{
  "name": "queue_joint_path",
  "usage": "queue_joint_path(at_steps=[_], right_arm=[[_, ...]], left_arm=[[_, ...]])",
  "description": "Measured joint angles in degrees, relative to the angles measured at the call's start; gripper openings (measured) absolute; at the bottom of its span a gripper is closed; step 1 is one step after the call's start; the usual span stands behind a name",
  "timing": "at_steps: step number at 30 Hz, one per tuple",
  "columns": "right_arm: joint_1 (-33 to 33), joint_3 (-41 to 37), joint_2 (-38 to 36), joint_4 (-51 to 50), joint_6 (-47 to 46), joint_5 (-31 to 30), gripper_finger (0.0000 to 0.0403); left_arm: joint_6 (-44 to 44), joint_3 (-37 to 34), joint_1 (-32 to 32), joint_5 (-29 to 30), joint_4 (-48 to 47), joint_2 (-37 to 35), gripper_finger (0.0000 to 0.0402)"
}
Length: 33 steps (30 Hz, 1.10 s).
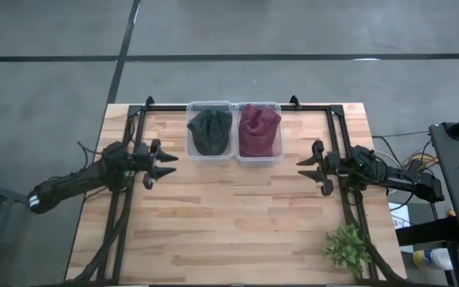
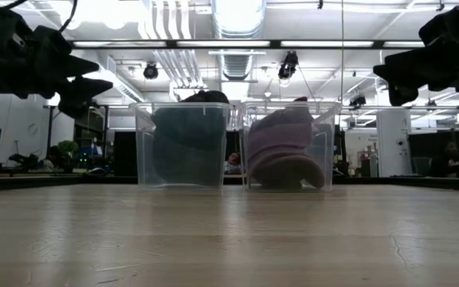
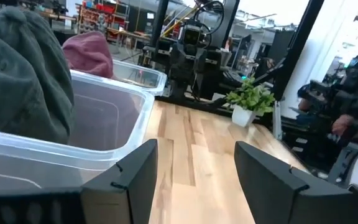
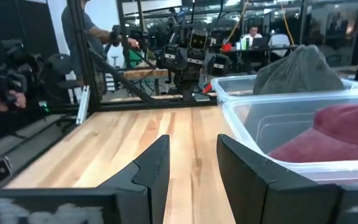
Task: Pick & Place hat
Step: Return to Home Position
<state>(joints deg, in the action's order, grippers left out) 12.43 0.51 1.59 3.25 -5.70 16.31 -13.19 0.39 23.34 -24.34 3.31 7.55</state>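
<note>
A dark green hat (image 1: 209,131) fills the left clear bin (image 1: 210,155) at the table's far middle, and a maroon hat (image 1: 258,130) fills the right clear bin (image 1: 259,157) beside it. Both hats bulge above the bin rims (image 2: 205,97) (image 2: 293,108). My left gripper (image 1: 166,164) hovers open, level, left of the bins, pointing toward them. My right gripper (image 1: 307,167) hovers open, level, right of the bins. Nothing lies between either pair of fingers (image 3: 129,180) (image 4: 154,171).
A small green potted plant (image 1: 347,249) stands at the table's near right corner. A black frame (image 1: 237,106) runs along the table's far edge and down both sides. The wooden tabletop (image 1: 237,215) in front of the bins lies bare. People and equipment show in the room beyond.
</note>
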Motion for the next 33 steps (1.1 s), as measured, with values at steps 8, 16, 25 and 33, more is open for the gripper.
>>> queue_joint_path(at_steps=[8,16,25,33], right_arm=[[0.00,0.00,0.04,0.04,-0.27,0.03,0.0130],[-0.02,0.00,0.04,0.04,-0.11,0.05,0.0130],[-0.02,0.00,0.04,0.03,0.13,0.12,0.0130],[-0.02,0.00,0.04,0.04,0.08,0.12,0.0130]], left_arm=[[-12.57,0.84,0.01,-0.22,5.19,-0.14,0.0206],[-23.91,1.06,0.01,-0.21,5.49,-0.15,0.0206],[-23.93,1.06,0.01,-0.20,5.51,-0.15,0.0207],[-23.93,1.06,0.01,-0.20,5.55,-0.15,0.0206]])
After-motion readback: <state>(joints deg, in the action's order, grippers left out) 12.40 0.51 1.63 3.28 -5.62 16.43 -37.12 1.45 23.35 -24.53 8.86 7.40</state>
